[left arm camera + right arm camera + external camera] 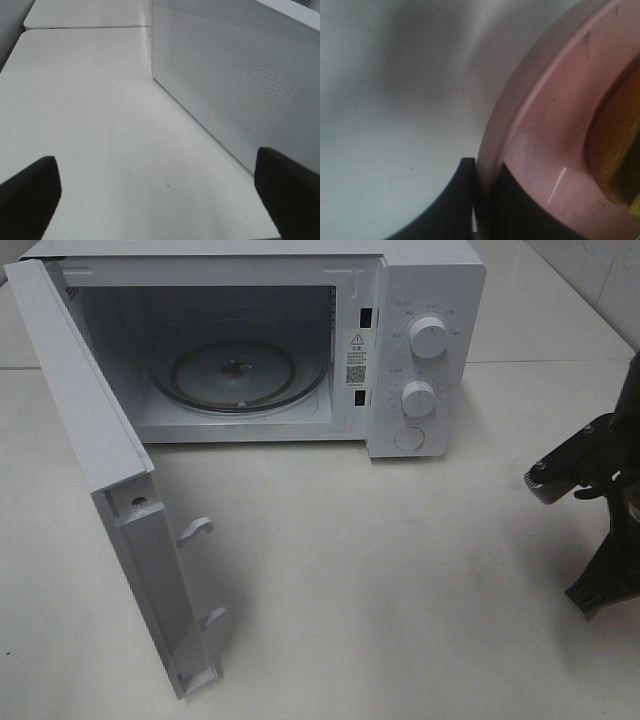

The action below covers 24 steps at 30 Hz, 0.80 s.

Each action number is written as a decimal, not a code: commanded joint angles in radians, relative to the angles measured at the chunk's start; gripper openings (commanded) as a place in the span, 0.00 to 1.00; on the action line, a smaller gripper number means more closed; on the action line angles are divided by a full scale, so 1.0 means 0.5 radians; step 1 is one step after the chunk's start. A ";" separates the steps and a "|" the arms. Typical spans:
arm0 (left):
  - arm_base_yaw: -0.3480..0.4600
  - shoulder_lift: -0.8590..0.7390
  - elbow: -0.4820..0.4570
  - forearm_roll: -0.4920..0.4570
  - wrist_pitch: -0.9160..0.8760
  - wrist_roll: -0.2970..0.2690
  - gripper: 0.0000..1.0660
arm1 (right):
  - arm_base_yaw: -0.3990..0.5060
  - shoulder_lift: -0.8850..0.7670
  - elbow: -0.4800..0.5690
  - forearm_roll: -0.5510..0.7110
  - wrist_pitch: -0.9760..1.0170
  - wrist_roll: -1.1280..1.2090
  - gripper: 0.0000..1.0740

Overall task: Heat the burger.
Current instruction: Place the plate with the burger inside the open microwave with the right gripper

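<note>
Burger (618,145): only an orange-brown and yellow edge shows, lying on the pink plate (545,120); visible in the right wrist view alone. Right gripper (487,200): pressed together on the plate's rim, one dark finger outside, one inside. Right arm (590,470): at the tabletop's (380,570) right edge. Microwave (420,340): white, at the far edge, two knobs on its right-hand panel. Door (100,470): swung wide towards the left edge. Glass turntable (240,370): bare. Left gripper (157,187): fingers spread wide, pinching nothing, just beside the door's perforated face.
</note>
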 commanded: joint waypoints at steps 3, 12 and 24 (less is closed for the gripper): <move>-0.004 -0.002 0.006 -0.008 -0.004 -0.006 0.94 | 0.188 -0.018 0.002 -0.104 0.108 -0.022 0.00; -0.004 -0.002 0.006 -0.008 -0.004 -0.006 0.94 | 0.514 -0.018 0.000 -0.106 0.128 0.024 0.00; -0.004 -0.002 0.006 -0.008 -0.004 -0.006 0.94 | 0.814 -0.018 0.000 -0.110 0.200 0.004 0.00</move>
